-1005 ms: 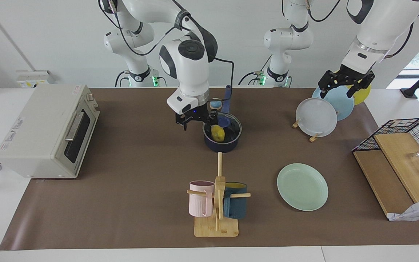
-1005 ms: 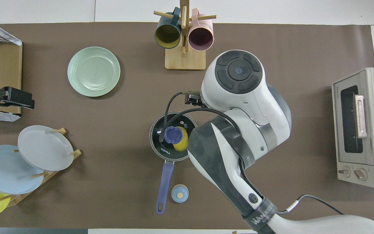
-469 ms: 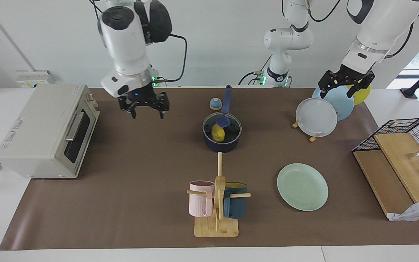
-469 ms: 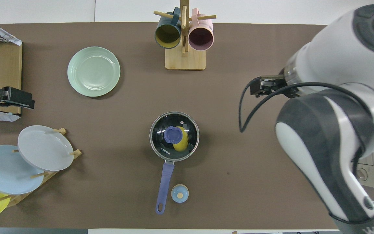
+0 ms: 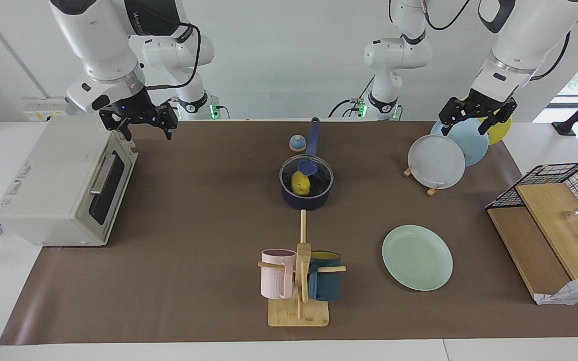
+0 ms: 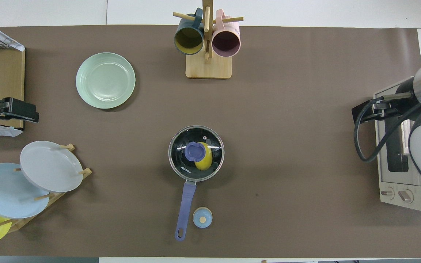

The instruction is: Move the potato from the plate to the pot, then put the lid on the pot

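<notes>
The dark blue pot (image 5: 305,202) stands mid-table, its long handle (image 6: 185,202) pointing toward the robots. The clear glass lid (image 5: 320,176) with its blue knob (image 6: 194,151) sits on the pot. The yellow potato (image 5: 300,184) lies inside and shows through the glass (image 6: 206,162). The mint-green plate (image 5: 417,257) is bare, farther from the robots, toward the left arm's end (image 6: 105,80). My right gripper (image 5: 144,129) is open and empty, raised over the toaster oven's edge. My left gripper (image 5: 463,128) is open and empty, waiting near the plate rack.
A toaster oven (image 5: 63,180) stands at the right arm's end. A mug rack (image 5: 299,281) with pink and teal mugs stands farther out than the pot. A small bell (image 5: 296,143) sits beside the pot handle. A plate rack (image 5: 437,161) and a wire basket with boards (image 5: 560,200) are at the left arm's end.
My right gripper has left the lid on the pot, risen and swung away to above the toaster oven. The left arm has not moved.
</notes>
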You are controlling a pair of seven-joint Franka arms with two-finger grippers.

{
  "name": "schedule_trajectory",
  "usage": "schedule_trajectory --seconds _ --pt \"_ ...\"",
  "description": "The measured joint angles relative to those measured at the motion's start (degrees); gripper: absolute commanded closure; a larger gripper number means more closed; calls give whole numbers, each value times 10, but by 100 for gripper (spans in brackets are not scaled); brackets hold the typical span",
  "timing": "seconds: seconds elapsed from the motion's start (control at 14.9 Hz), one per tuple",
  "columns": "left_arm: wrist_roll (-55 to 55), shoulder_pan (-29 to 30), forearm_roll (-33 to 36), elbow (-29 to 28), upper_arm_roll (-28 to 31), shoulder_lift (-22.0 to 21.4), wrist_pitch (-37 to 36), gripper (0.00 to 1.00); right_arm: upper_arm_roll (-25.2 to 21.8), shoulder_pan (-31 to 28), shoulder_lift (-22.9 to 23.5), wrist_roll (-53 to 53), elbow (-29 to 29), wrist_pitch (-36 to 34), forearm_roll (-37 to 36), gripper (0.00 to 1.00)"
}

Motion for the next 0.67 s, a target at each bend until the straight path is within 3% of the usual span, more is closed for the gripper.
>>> schedule_trajectory --seconds 0.67 --pt "0 0 0 0 0 0 0 0 1 -63 -11 -73 -18 12 -7 0"
